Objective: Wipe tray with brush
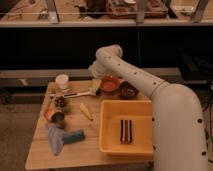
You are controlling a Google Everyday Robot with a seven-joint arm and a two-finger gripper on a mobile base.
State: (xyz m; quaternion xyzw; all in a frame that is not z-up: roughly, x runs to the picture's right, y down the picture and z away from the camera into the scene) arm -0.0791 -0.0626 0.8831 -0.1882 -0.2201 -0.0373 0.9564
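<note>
Yellow tray [111, 123] holding striped block [125, 131], end effector [95, 80] over brush [75, 93] head

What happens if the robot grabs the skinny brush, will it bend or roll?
Its thin straight handle suggests the brush probably stays stiff. Being so slim, it is likely light and may roll. The hand is over its bristle end; whether they touch is unclear.

Orange bowl [110, 84], dark bowl [128, 91], teal block [74, 136]

Tray and brush on the desk

The shallow yellow-orange tray [108, 131] sits flat on the right front of the desk [40, 150]. The slim brush [75, 93] lies flat beyond its far-left corner, handle pointing left, pale head below the pincer [95, 79]; whether they touch is unclear.
</note>
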